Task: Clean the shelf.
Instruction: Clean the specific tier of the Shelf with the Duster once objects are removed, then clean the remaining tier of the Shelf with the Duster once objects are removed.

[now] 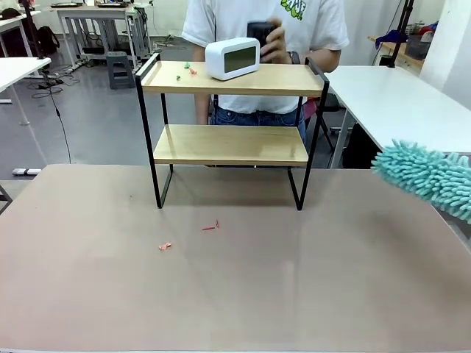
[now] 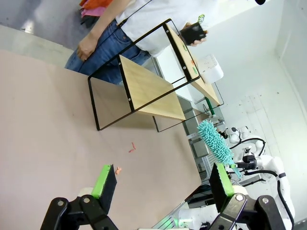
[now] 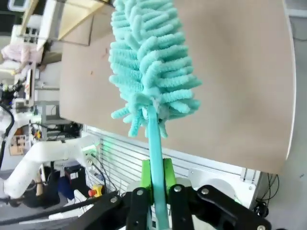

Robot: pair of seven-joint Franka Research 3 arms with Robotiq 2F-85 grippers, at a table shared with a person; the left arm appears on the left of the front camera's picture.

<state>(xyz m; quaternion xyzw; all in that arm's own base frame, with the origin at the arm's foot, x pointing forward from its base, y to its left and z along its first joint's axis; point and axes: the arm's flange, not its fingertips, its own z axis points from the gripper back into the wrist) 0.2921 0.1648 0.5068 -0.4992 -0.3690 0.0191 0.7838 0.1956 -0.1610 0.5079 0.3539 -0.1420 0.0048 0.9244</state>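
Shelf [image 1: 229,79] upright, long axis running left-right; duster [image 1: 427,176] in right fingers [image 3: 146,175]

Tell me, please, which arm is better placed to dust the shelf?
Right: the right pincer is shut on the teal duster, held to the right of the shelf; the left pincer is open and empty.

Front cam looks across table [image 1: 294,294] at shelf [image 1: 280,79]; L wrist cam shares both.

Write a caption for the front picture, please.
A fluffy teal duster hovers right of the shelf, which holds a white clock and small scraps.
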